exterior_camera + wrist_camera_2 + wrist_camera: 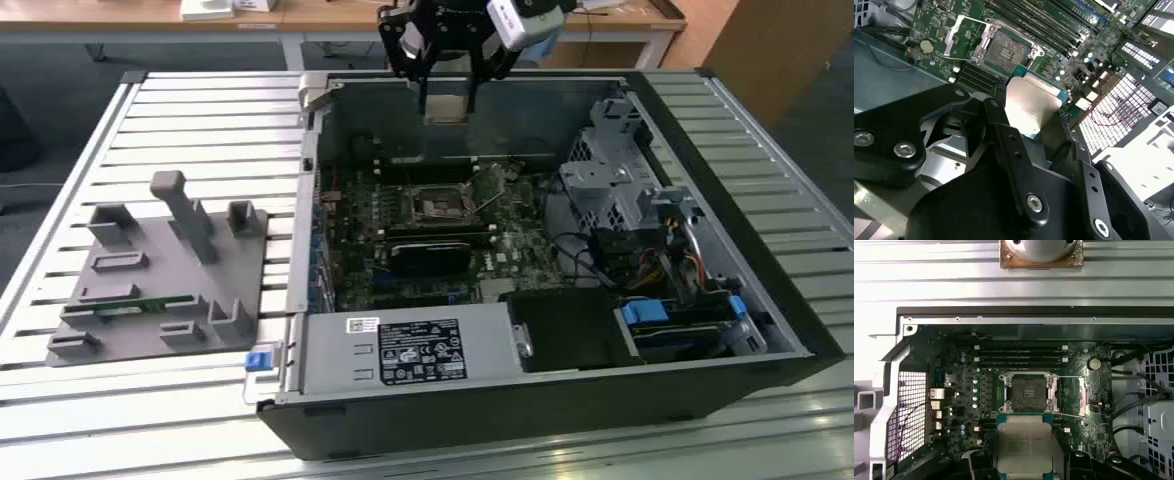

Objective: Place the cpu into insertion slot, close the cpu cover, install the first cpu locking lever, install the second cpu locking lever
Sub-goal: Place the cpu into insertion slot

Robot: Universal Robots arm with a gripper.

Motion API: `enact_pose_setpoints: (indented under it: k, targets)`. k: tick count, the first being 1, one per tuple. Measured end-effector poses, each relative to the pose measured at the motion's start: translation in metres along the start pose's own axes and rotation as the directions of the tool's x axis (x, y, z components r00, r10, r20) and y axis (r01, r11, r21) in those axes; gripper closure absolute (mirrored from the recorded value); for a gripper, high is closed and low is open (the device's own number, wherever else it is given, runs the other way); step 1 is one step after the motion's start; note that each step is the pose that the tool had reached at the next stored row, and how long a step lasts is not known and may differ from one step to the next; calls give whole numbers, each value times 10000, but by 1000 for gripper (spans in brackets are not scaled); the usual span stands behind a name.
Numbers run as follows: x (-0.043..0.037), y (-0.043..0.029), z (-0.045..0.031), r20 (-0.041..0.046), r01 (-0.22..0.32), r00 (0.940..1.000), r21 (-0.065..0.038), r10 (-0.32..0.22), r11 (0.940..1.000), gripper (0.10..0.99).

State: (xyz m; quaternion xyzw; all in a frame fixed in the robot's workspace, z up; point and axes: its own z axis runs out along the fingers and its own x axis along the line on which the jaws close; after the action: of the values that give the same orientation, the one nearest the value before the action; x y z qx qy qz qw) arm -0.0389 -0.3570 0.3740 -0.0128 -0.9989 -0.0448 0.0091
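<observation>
Exterior view: gripper (447, 104) hangs over the far wall of the open computer case (561, 412), well above the motherboard (956, 390).
Claw state: pinching the cpu (1024, 440) by two opposite edges, one black finger (999, 86) on each side; the metal top faces the wrist cameras.
Cpu location: in the air, apart from the board, not yet seated.
Insertion slot (1028, 390): near the middle of the motherboard, just beside the long memory slots; dark pin field bare, nothing in it.
Cpu cover (1082, 396): swung open, lying off one edge of the slot.
Handling (judged): light, stiff and flat; the smooth metal top is probably slippery, and the underside and socket pins probably fragile.
Hold (judged): by the side edges only, as it is gripped now, kept level, with no pressure on the pin field.
</observation>
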Motion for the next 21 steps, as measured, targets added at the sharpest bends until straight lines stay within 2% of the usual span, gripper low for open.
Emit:
enact_pose_setpoints:
  k: [7,21]
  targets:
    - [0,0,0,2,-27,10000,0,27,10000,561]
    - [0,0,1,55,-622,9980,-12,623,9981,561]
